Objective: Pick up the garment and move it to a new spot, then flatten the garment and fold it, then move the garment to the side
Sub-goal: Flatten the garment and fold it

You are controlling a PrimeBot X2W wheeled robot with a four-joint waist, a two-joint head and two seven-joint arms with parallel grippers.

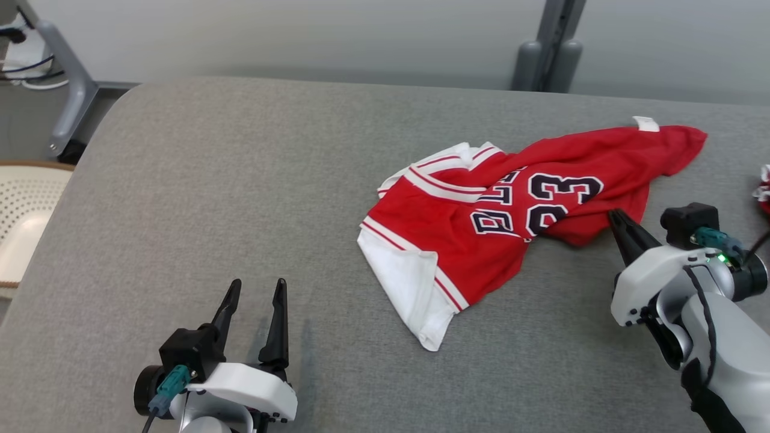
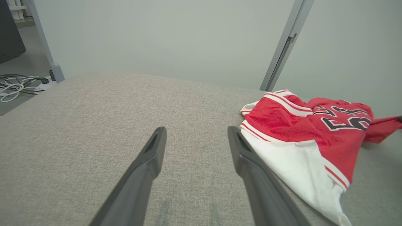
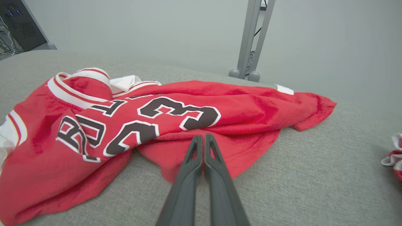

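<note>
A red jersey with white trim and a dark "23", the garment (image 1: 481,240), lies crumpled on the right half of the grey padded table (image 1: 240,180). My right gripper (image 1: 613,213) is at its near right edge. In the right wrist view the right gripper (image 3: 201,137) has its fingers pressed together, with the tips nipping a fold of the garment (image 3: 94,141) just below the number. My left gripper (image 1: 257,285) stands open above bare table at the lower left. In the left wrist view the left gripper (image 2: 197,130) is apart from the garment (image 2: 301,125), which lies to its right.
A small red-and-white cloth item (image 1: 763,189) lies at the table's right edge. A cream perforated basket (image 1: 24,216) stands off the table's left side. A grey metal post (image 1: 550,54) rises behind the table, and cables (image 2: 15,84) lie on the floor at the left.
</note>
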